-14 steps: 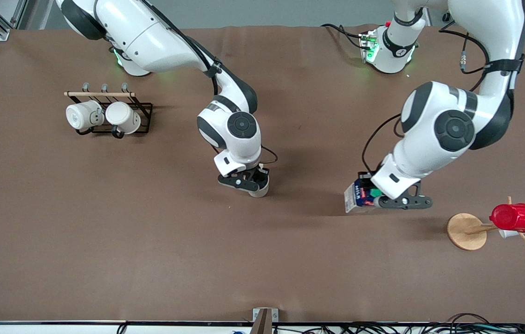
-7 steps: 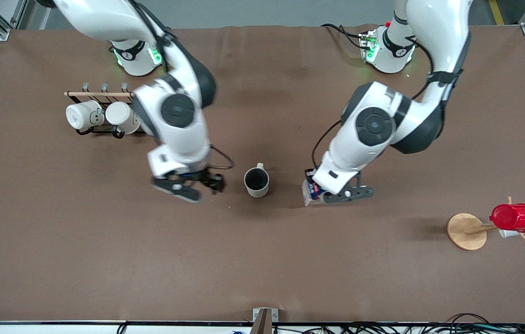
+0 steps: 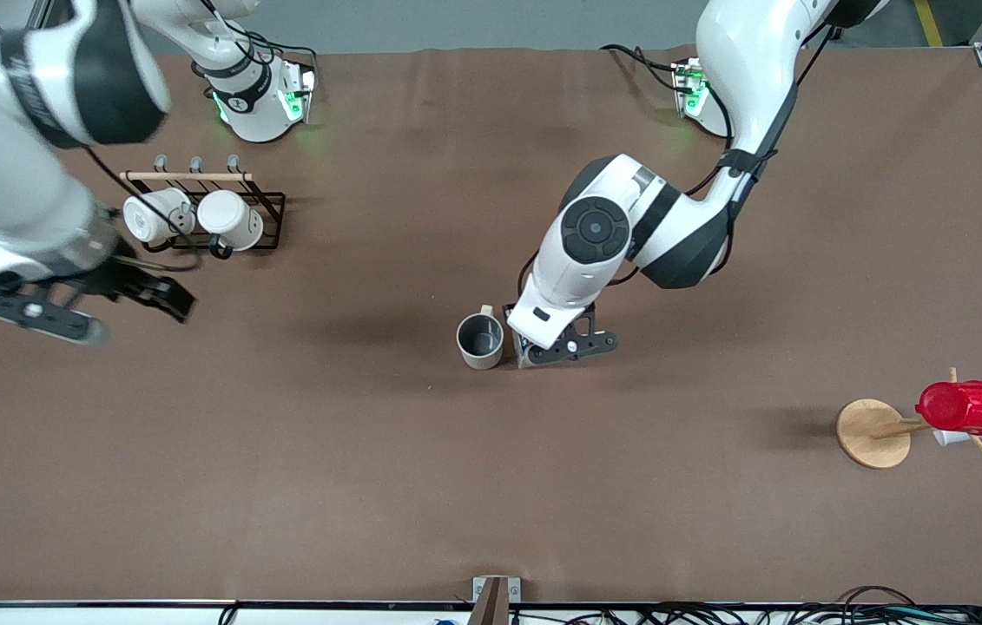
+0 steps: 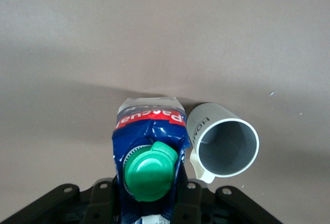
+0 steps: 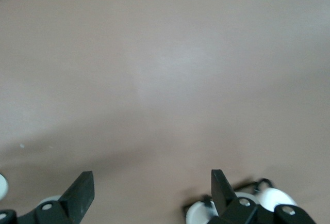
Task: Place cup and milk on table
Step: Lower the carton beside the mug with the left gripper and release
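Since a second ago my right claw (image 3: 148, 291) left the cup (image 3: 480, 340) on the tabletop (image 3: 369, 486), spread near the rack; left claw (image 3: 543, 347) brought milk (image 4: 149, 146), pinched, beside it for set-down.

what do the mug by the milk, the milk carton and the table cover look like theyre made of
Mug: likely glazed ceramic, with a thick rim, a smooth cream outside and a grey inside.

Milk carton: coated paperboard by its look, creased and glossy blue at its folded top, with a green plastic screw cap.

Table cover: matte brown sheet, paper or fabric; faint wrinkles, no shine.
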